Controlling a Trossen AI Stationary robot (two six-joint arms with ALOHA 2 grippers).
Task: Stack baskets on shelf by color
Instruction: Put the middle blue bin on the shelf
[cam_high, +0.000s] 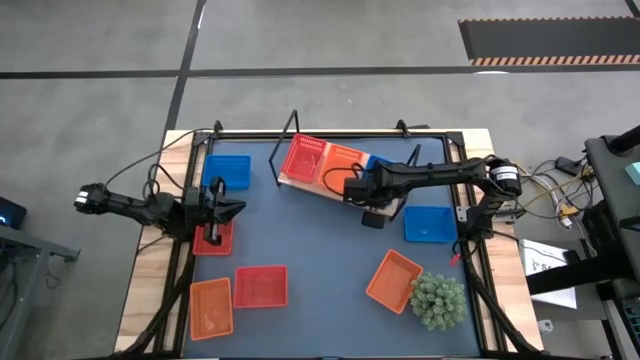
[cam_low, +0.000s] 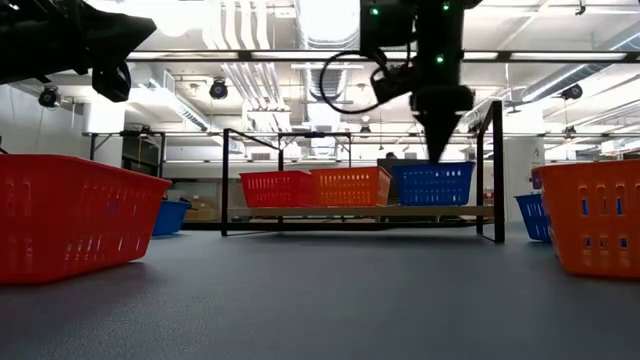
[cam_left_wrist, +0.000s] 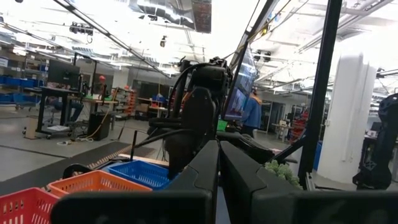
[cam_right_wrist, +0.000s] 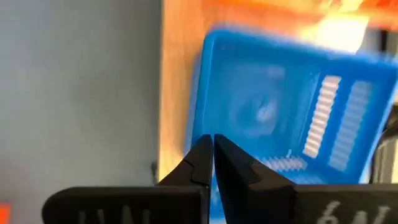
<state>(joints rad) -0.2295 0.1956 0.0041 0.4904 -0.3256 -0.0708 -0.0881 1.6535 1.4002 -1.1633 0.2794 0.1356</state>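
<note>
At the left edge of the table (cam_high: 330, 300), the left gripper (cam_high: 236, 209) hovers over a red basket (cam_high: 213, 238), its fingers pressed together with nothing between them. Just beyond it, at the far left, lies a blue basket (cam_high: 227, 170). Nearer the front, an orange basket (cam_high: 211, 308) and a red basket (cam_high: 261, 286) sit side by side, just apart.

In the middle at the far side stands the shelf (cam_high: 300, 183), set at a slant. It carries a red basket (cam_high: 303, 159), then an orange basket (cam_high: 341, 164), then a blue basket (cam_low: 432, 183) at its right end, the three in a row.

The right gripper (cam_right_wrist: 212, 144) hangs over that blue basket's near rim, its fingers fully closed on nothing, the tips meeting.

Further right, another blue basket (cam_high: 431, 223) rests on the table near the right edge. In front of it lies an orange basket (cam_high: 393, 281), turned at an angle, and just beside that stands a green spiky plant (cam_high: 437, 300).
</note>
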